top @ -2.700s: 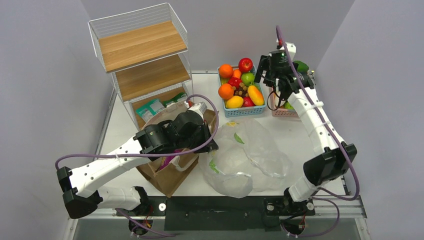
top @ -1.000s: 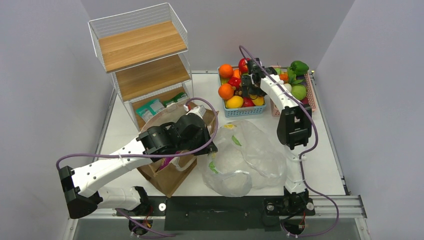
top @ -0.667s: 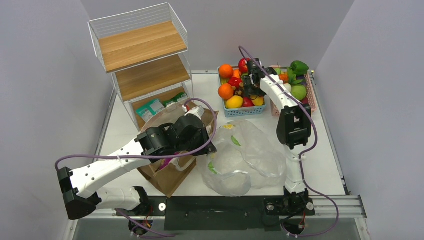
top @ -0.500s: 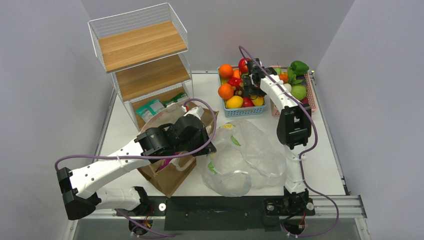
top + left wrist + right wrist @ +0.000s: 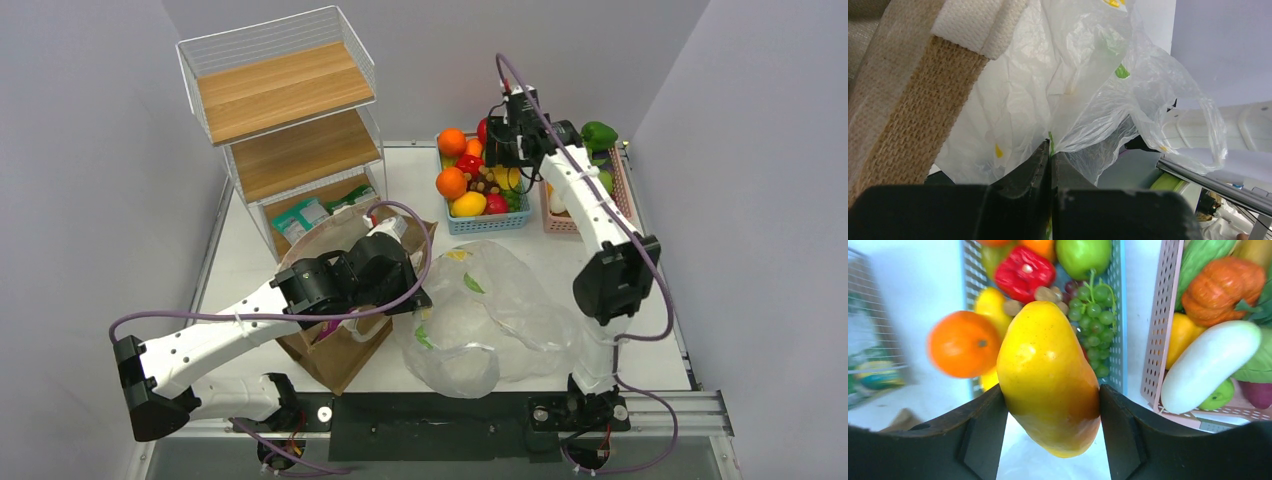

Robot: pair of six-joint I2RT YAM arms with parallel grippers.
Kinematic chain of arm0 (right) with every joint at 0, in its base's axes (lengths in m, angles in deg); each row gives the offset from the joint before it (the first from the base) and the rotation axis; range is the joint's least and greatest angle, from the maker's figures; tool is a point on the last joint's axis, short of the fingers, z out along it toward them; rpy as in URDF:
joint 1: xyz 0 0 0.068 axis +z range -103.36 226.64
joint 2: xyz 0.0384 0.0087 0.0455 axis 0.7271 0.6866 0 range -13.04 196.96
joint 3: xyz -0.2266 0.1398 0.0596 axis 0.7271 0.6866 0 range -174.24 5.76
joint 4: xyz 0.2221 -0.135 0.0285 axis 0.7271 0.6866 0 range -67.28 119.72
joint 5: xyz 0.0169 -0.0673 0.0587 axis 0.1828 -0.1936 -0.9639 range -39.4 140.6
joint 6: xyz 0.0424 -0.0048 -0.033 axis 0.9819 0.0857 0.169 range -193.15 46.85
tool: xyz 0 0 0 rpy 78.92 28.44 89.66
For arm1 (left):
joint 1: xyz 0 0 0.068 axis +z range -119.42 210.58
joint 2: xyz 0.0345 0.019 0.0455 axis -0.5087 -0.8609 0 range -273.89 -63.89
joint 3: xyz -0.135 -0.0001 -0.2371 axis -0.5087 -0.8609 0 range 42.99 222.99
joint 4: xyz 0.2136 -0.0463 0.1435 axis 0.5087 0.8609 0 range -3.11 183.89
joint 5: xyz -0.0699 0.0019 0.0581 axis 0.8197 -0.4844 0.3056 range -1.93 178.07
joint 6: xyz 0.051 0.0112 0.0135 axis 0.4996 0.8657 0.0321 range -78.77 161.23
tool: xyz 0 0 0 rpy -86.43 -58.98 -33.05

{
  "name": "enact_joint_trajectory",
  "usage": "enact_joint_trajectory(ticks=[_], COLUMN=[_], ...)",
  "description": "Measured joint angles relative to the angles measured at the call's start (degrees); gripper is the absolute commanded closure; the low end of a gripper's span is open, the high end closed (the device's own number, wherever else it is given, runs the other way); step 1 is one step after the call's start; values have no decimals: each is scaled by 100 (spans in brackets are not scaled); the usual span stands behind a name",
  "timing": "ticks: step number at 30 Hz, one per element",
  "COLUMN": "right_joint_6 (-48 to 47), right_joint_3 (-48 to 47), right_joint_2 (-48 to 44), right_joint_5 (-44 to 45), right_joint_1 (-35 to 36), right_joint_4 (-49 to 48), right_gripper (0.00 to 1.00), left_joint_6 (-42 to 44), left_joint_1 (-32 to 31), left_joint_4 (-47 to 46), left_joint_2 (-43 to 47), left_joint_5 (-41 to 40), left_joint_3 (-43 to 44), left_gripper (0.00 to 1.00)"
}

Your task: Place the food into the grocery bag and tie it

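Since half a second ago my right arm has risen out of the blue basket [image 5: 485, 223], its elbow swinging toward the right edge.

At the far left corner stands the wire shelf rack [image 5: 285, 120], with green snack packets [image 5: 308, 214] on its lowest shelf. Just in front of it, my left arm reaches over the brown bag [image 5: 340, 350]; in the left wrist view its woven burlap handle [image 5: 923, 100] fills the left side. The left gripper [image 5: 415, 295] [image 5: 1050, 156] has its jaws pressed together on a fold of the grocery bag [image 5: 500, 310] [image 5: 1088, 95]. That bag lies crumpled near the middle of the near edge, touching the brown bag's right side, its lemon and leaf print showing through the film.

At the far edge, right of centre, the blue basket holds an orange [image 5: 452, 183] [image 5: 964, 344], green grapes [image 5: 1095, 320] and other toy fruit. Above it hangs the right gripper [image 5: 505, 150] [image 5: 1050, 412], clamped on a yellow-orange mango [image 5: 1048, 375] held clear of the basket. The pink basket [image 5: 562, 223] [image 5: 1160, 340] stands just off the blue one's right side, holding a small pumpkin [image 5: 1223, 282] and a long white vegetable [image 5: 1208, 362].
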Motion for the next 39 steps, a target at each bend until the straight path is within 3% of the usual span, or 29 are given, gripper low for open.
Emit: enact_joint_trajectory(ticks=[8,14,27,39], right_joint_6=[256,356,605,942], right_joint_3=[713,1397,3790,4865], right_joint_2=[-1810,-2601,-5598,-6319], right_joint_5=[-238,-649,-2374,-3646], right_joint_1=[511,767,960,1788], right_joint_4=[-422,-612,-1554,-1788], right_gripper=[75,75,75,75], left_joint_6=[4,72,286,474], left_joint_1=[0,44,378,520], left_joint_4=[-66,-61,-48,-216], left_joint_2=[11,66,299,-17], left_joint_5=[0,-22,-13,155], left_joint_3=[-52,-66,-127,-127], left_gripper=[100,100,100,100])
